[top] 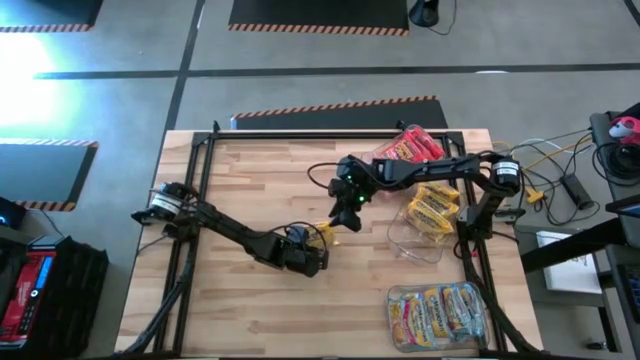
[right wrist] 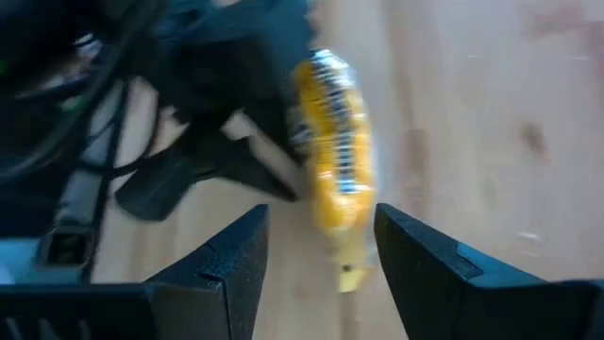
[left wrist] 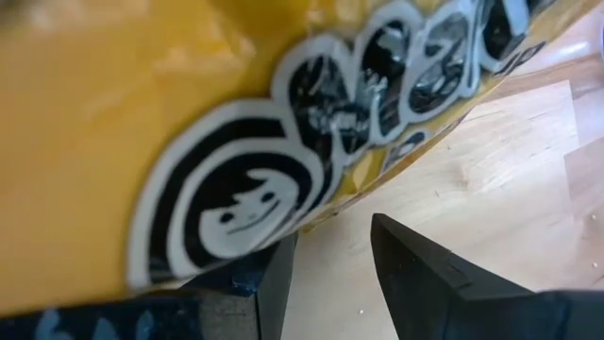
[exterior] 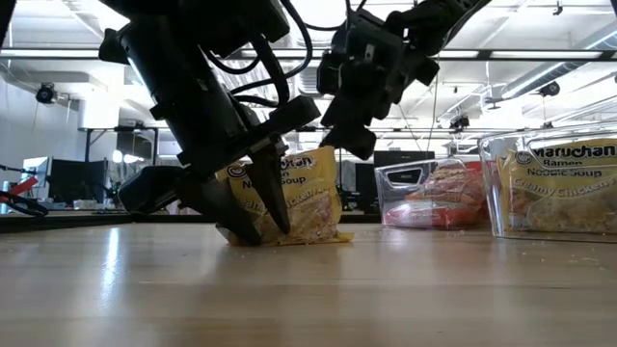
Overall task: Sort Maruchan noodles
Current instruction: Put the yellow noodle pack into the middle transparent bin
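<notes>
Left end effector (exterior: 253, 207) beside yellow packet (exterior: 301, 198), tubs (exterior: 551, 185) nearby

We're looking at a pale butcher-block wooden table (top: 250, 170), its planks smooth with a soft sheen that's catching the ceiling lights in the low view. The yellow noodle packet (exterior: 294, 198) is showing glossy, crinkly plastic film with a printed black-and-white logo. Beside it, the clear plastic tubs (exterior: 554, 183) are gleaming, smooth and transparent. The left gripper (exterior: 253, 207) is showing matt black fingers, hard and plastic-looking; the right gripper (right wrist: 316, 250) is looking the same, dull and dark.
</notes>
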